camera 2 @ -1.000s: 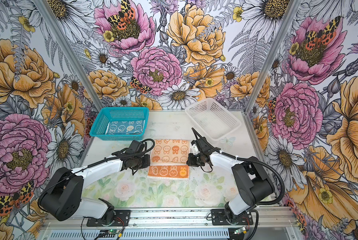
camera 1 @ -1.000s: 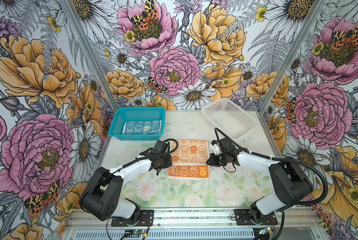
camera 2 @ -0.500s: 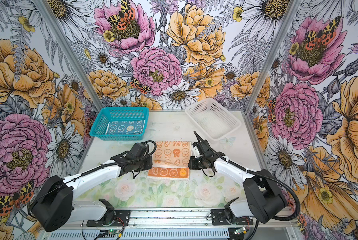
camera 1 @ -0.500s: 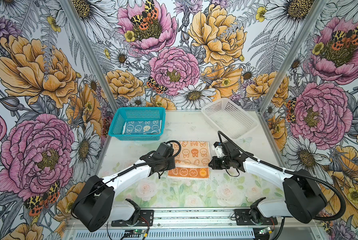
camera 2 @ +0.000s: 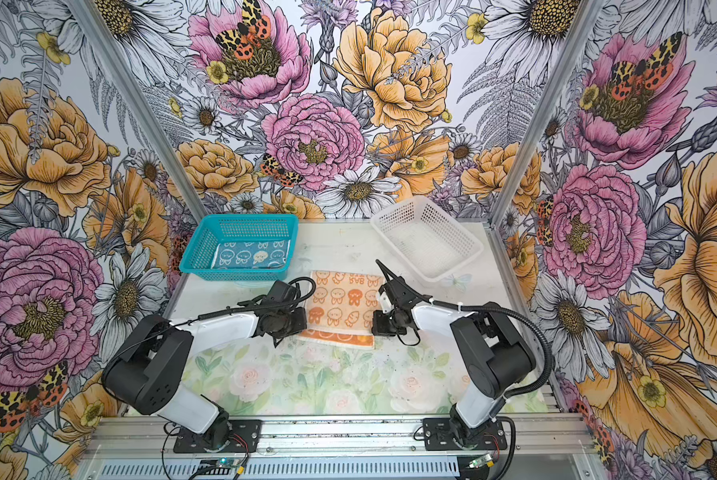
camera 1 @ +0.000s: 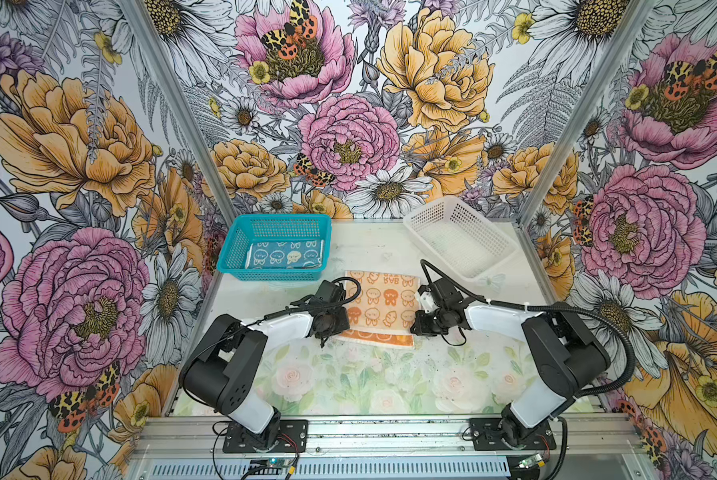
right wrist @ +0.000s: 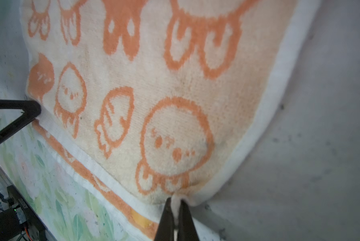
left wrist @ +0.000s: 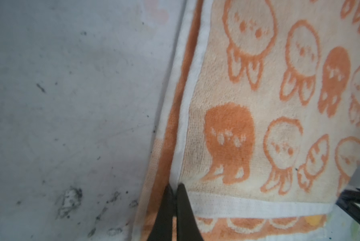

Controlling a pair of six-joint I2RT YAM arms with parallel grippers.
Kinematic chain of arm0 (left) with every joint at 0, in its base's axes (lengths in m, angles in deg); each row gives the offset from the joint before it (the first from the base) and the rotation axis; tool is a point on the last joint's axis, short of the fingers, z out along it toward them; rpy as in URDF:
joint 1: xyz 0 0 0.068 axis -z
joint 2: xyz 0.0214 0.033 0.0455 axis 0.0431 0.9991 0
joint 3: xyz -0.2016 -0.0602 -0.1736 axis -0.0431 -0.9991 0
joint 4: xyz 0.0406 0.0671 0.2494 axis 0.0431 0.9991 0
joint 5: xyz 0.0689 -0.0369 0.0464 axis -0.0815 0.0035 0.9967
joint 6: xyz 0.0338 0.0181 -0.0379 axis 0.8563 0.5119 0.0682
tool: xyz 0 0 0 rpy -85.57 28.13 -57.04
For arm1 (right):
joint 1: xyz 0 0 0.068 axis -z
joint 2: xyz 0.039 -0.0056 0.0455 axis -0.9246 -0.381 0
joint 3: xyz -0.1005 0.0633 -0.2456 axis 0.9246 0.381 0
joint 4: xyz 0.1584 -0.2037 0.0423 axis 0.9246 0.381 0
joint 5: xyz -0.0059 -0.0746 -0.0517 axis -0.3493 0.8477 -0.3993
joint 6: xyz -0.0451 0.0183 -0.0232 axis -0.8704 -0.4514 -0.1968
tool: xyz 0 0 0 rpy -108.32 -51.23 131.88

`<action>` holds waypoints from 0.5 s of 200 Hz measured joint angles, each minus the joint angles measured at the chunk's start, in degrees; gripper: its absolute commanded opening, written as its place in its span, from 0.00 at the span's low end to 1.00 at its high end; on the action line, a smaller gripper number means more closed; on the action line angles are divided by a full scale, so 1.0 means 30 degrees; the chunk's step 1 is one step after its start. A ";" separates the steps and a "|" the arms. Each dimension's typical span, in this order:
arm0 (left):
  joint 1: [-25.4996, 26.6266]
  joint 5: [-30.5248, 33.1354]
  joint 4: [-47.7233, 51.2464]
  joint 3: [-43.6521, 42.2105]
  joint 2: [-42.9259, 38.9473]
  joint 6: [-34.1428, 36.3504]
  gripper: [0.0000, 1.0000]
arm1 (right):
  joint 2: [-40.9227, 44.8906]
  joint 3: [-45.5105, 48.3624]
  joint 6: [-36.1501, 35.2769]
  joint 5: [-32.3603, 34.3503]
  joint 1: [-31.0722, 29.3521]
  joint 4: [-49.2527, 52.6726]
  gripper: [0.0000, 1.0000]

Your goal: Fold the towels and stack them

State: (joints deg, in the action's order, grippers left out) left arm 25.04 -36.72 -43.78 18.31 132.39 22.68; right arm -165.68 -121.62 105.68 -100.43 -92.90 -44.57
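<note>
Towel before basket; another towel, seemingly, inside.

Enclosure: three walls papered with large pink, orange and white flowers, moths and grey ferns. Slanting aluminium posts at the back corners. Surface: pale rose-and-leaf print near the front, plain white with dark specks farther back. Metal rail along the front edge. Light even, diffuse.
</note>
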 measured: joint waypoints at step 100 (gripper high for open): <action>-0.1326 -0.0270 0.2601 0.3614 -0.1610 0.1996 0.00 | 0.0831 -0.4211 -0.1195 0.0721 0.0860 0.3082 0.00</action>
State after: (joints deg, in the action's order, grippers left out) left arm 21.06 -37.53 -35.98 29.15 127.56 28.67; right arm -163.19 -134.26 102.10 -98.27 -90.32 -35.33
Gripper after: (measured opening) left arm 0.057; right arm 0.057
